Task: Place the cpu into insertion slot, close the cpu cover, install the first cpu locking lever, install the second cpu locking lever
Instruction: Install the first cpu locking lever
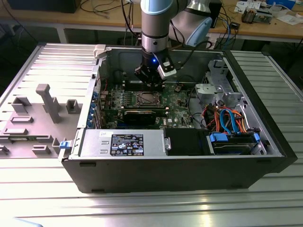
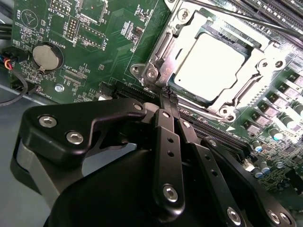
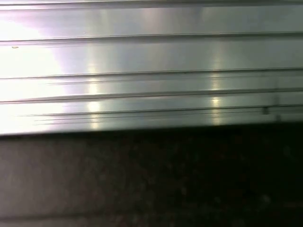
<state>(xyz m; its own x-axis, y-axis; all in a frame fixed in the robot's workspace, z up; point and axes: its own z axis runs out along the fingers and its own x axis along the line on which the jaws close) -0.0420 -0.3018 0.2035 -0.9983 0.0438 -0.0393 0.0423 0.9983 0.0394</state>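
In the second wrist view the cpu [image 2: 213,66] lies flat in the insertion slot, its silver top glaring bright. The cpu cover [image 2: 252,78] is down over it, framing the chip. My gripper [image 2: 168,97] is shut, its two black fingers [image 2: 163,127] pressed together with their tips at the socket's corner by a lever hinge [image 2: 150,73]. A thin dark lever rod [image 2: 227,14] runs along the socket's far side. In the exterior view the gripper [image 1: 150,81] hangs inside the open computer case, just above the socket [image 1: 146,98] on the green motherboard [image 1: 177,101].
The case walls [image 1: 94,90] surround the board. A long black card [image 1: 142,116], a power supply [image 1: 123,142] and a drive bay with orange and blue cables [image 1: 227,118] lie close by. Memory slots [image 2: 279,19] and a coin battery [image 2: 46,56] flank the socket. Ribbed metal [image 3: 142,71] shows in the first wrist view.
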